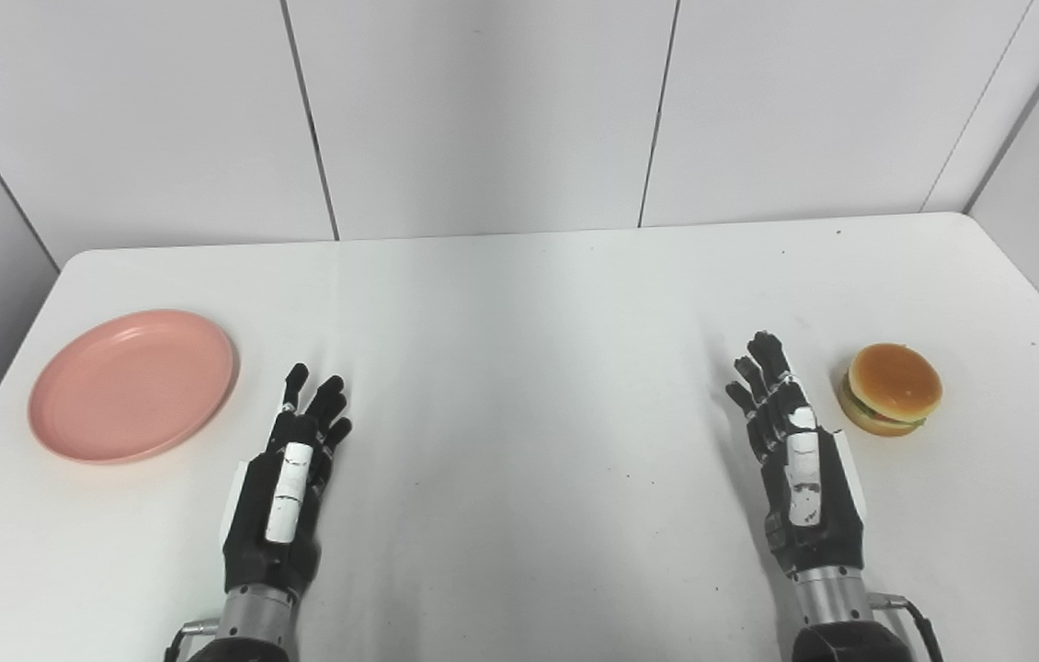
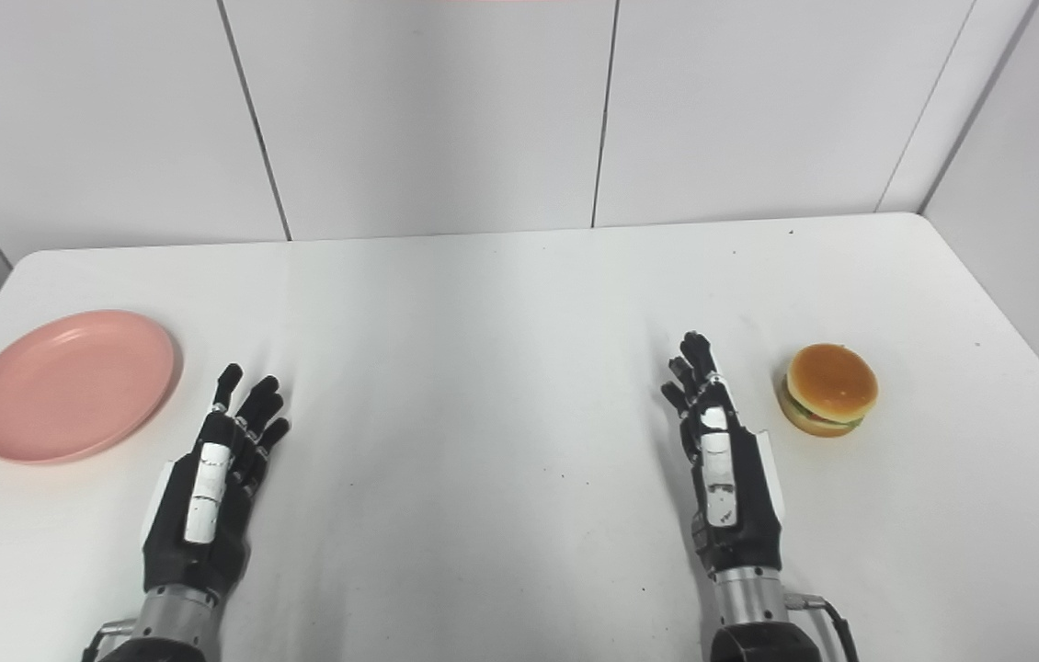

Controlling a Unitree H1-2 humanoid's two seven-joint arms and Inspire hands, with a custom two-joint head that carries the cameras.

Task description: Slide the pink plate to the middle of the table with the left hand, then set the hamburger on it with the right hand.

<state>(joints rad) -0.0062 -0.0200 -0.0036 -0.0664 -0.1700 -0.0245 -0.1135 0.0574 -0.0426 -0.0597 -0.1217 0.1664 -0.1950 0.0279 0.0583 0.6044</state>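
A round pink plate (image 1: 133,383) lies empty on the white table (image 1: 529,349) at the left side. A toy hamburger (image 1: 890,388) with a tan bun sits on the table at the right. My left hand (image 1: 291,478) is open and empty, fingers stretched forward, just right of the plate and apart from it. My right hand (image 1: 791,450) is open and empty, fingers stretched forward, just left of the hamburger and not touching it. Both show the same way in the right eye view: plate (image 2: 74,384), hamburger (image 2: 829,389), left hand (image 2: 216,478), right hand (image 2: 722,455).
The table's far edge meets a white panelled wall (image 1: 483,110). The left table edge runs close to the plate. The stretch of table between the two hands is bare white surface with a few small dark specks.
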